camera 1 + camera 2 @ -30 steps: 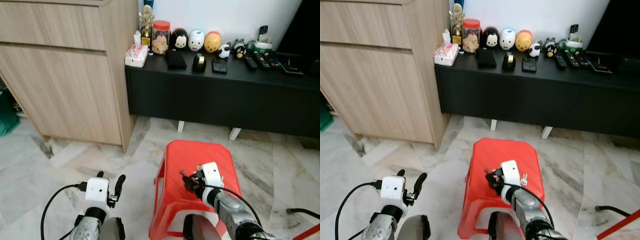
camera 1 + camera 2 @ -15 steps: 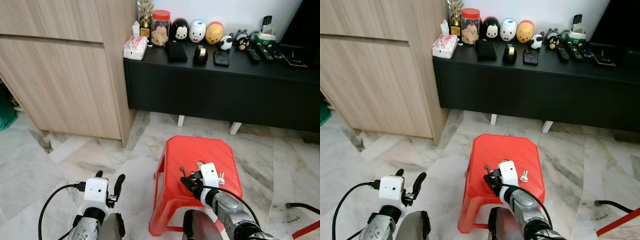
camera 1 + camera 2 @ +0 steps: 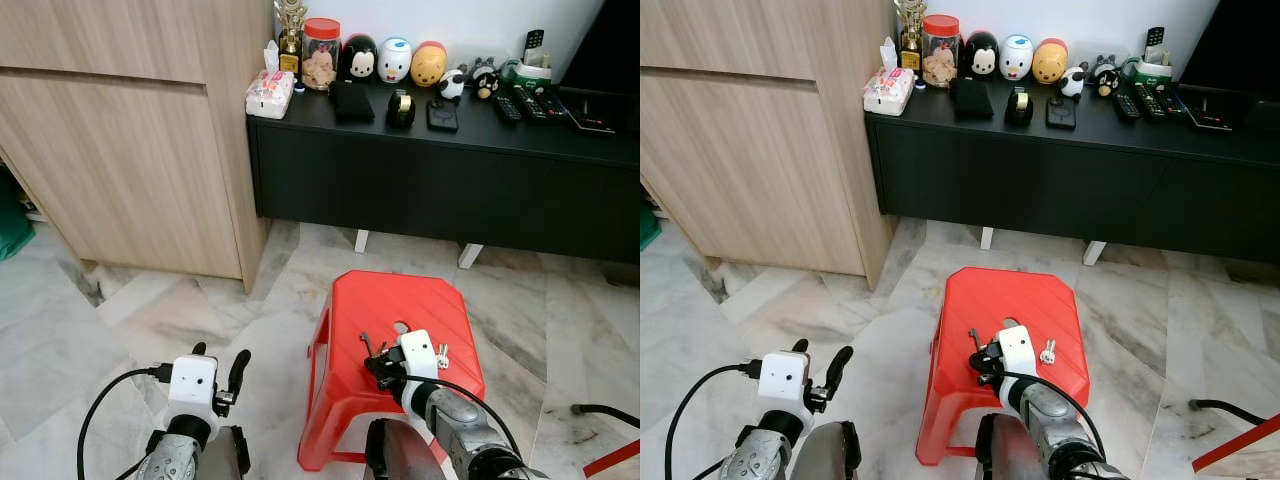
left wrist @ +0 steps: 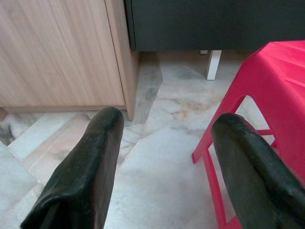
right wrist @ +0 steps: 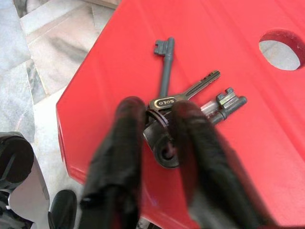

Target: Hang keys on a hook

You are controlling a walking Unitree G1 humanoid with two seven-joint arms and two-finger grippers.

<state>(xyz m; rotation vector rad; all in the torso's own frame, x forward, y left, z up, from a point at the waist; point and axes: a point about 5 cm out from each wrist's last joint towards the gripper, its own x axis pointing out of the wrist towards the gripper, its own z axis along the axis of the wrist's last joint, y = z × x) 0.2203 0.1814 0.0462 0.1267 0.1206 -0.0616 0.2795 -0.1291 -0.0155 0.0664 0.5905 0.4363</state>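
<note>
A: Right gripper [image 5: 159, 125] is low over the red stool [image 3: 352, 400], fingers [image 5: 122, 143] drawn narrow and pinched on the key bunch.

B: Yes, the keys [image 5: 183, 100] fan out from between the two black pads, and the dark ring of the bunch sits in the pinch. One long grey key points away along the stool top, a brass one stamped SOLO lies across it, and a third grey key angles toward the round hole [image 5: 285, 48] in the seat.

A: Are the keys lifted or lying?

B: Hard to call. They're right at the red plastic, with the tips looking like they touch the surface.

A: From the head camera, the gripper sits near the seat's middle, just this side of the hole, and a small silver rabbit-shaped hook lies just beside the white wrist housing.

B: Left gripper [image 4: 164, 157] now: it hangs low beside the stool, fingers spread wide, holding nothing. Marble floor [image 4: 167, 143] shows between them, with the stool's leg near one finger.

A: Beyond the stool stands a long black cabinet [image 3: 450, 190], its top lined with a jar [image 3: 321, 68], round figurines [image 3: 394, 60] and remotes [image 3: 510, 108]. A wooden cupboard [image 3: 130, 150] stands to its left.
</note>
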